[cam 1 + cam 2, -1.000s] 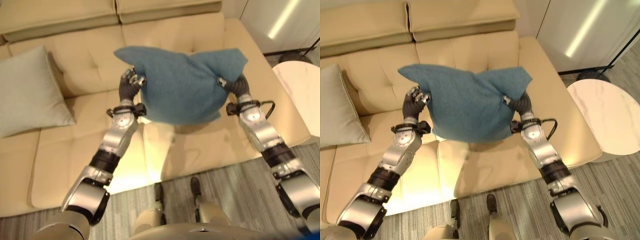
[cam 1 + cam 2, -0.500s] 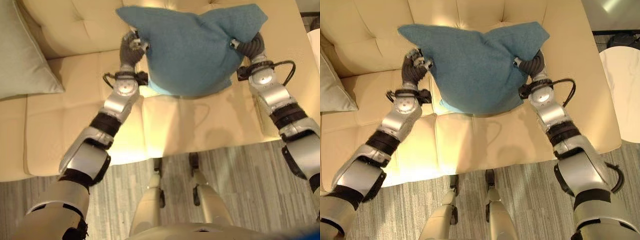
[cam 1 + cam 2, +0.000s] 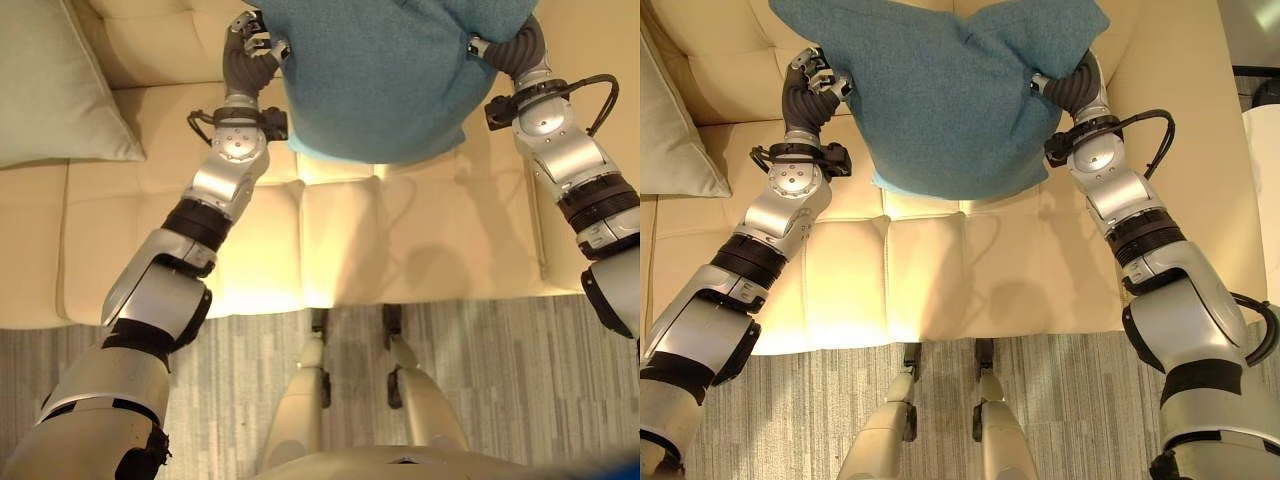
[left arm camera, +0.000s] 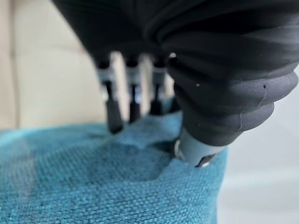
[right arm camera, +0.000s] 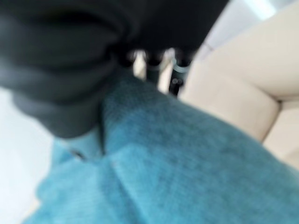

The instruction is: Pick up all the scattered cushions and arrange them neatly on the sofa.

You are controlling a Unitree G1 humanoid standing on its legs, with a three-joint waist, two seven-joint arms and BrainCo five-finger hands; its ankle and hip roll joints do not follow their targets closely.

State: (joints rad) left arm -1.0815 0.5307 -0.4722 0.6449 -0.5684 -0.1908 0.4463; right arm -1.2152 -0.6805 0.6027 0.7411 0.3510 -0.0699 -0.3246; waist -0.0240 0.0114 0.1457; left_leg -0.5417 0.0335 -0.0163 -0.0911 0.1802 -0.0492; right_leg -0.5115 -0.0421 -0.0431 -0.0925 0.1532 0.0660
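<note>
The teal woven fabric cushion (image 3: 385,75) is cut off by the frame's upper edge; the pale grey-green square cushion (image 3: 50,90), upper left, likewise.

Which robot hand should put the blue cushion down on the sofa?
Neither alone. The left hand and right hand each grip a side of the blue cushion above the sofa, so probably both together.

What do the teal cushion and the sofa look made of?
Teal cushion: coarse woven fabric, matte; the weave shows in the left wrist view, and it dents softly where the left hand and right hand pinch it. Sofa: smooth cream upholstery with a slight sheen, probably leather or faux leather.
</note>
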